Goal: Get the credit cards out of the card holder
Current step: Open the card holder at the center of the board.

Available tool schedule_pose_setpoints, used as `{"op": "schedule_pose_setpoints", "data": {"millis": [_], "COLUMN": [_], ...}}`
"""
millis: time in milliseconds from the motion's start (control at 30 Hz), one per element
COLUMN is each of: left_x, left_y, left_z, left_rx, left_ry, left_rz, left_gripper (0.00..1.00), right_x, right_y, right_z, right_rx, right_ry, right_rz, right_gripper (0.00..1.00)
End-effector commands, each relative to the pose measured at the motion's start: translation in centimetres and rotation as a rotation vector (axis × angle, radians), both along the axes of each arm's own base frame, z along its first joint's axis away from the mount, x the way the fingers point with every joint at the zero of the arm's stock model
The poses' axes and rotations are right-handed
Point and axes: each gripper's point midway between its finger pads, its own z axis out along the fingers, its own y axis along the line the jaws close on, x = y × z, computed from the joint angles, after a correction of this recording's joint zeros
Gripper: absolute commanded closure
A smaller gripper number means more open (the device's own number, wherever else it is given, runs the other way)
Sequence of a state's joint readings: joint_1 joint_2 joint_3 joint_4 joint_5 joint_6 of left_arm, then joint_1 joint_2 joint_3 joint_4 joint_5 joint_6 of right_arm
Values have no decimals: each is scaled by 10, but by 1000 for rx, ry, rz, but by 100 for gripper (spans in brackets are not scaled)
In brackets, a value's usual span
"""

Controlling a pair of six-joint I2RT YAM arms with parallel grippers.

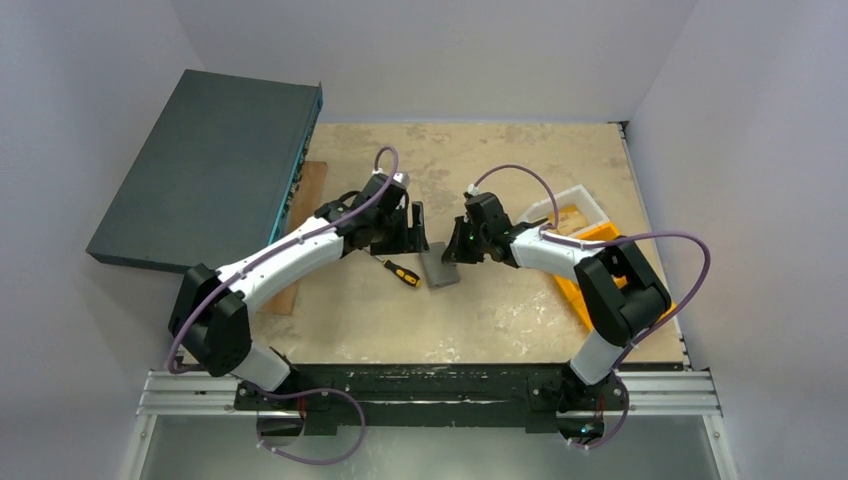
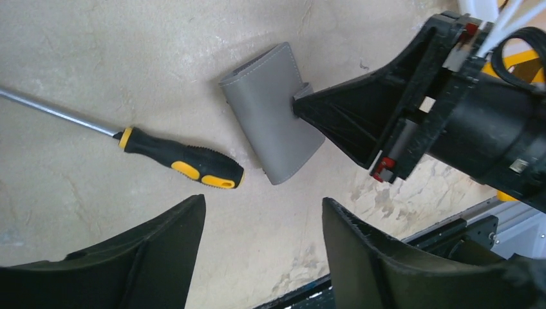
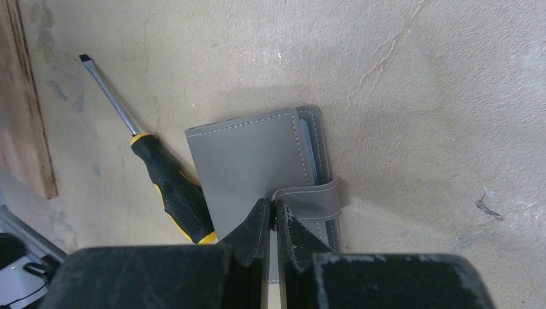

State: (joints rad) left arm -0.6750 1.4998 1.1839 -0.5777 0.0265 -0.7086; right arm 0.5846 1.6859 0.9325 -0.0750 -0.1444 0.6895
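The card holder [image 1: 438, 268] [image 2: 270, 122] [image 3: 248, 161] is a small grey bifold lying closed and flat on the table, its closing tab [image 3: 312, 199] wrapped over one edge. My right gripper [image 1: 462, 246] [image 3: 275, 206] is shut with its fingertips pinching the free end of that tab, which curls up between them. My left gripper [image 1: 415, 225] [image 2: 264, 203] hovers open just beside the holder, nothing between its fingers [image 2: 360, 244]. The credit cards are hidden inside the holder.
A black-and-yellow screwdriver [image 1: 400, 271] [image 2: 183, 161] [image 3: 170, 187] lies right beside the holder. A large dark flat box [image 1: 210, 170] leans at the back left over a wooden strip [image 1: 305, 200]. An orange bin [image 1: 590, 260] and a clear container [image 1: 570, 205] stand at the right.
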Motion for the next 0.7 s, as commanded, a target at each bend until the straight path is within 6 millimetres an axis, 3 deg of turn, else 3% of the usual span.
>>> {"op": "schedule_pose_setpoints", "data": {"millis": [0,133,367,533,667], "left_x": [15,22,38,44,48], "left_y": [-20,-31,-41,-45,-45], "left_z": [-11,-27,-60,-83,-90], "left_rx": [-62,-75,-55,-39,-28], "left_ry": [5,36,65,90,96], "left_rz": [5,20,45,63,81], "left_gripper": [40,55,72,75,75], "right_x": [5,4,0,1,1], "right_y": [7,5,1,-2,-3], "right_z": [19,18,12,10,10], "right_rx": [98,104,100,91,83], "right_ry": [-29,-19,2,-3,-6], "right_rz": [12,4,-7,-14,-13], "right_gripper": [100,100,100,100,100]}}
